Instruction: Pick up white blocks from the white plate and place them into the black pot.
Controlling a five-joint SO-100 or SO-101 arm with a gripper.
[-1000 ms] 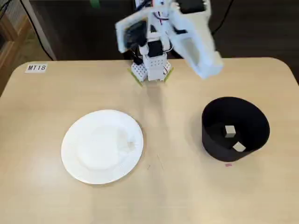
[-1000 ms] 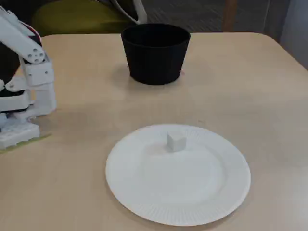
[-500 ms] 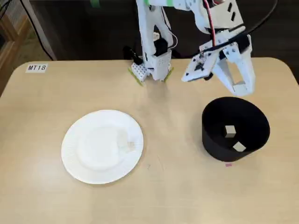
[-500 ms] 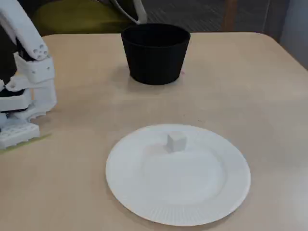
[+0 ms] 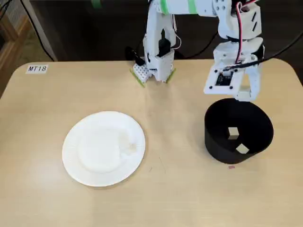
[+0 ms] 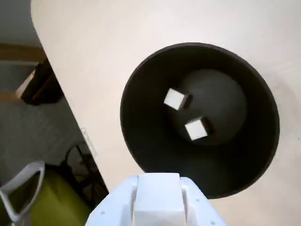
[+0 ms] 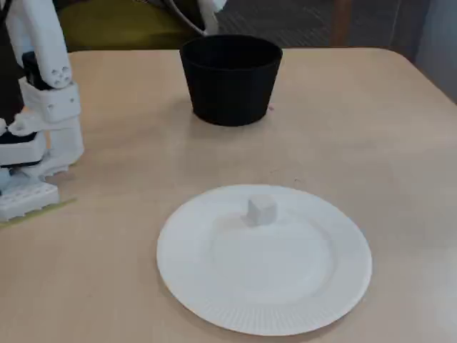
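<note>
Well, the gripper (image 5: pixel 236 97), clenched on a white block (image 6: pixel 157 200) above the black pot (image 5: pixel 239 131), might drop it outside the rim.

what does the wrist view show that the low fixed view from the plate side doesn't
Only the wrist view shows the inside of the matte black round pot, where two small off-white cubes lie on the bottom, and the gripper shut on a third white block above the rim. Only the low fixed view shows the round white ribbed paper plate, the single off-white cube on it and the arm's white base. Both show the pot and the beige tabletop.
</note>
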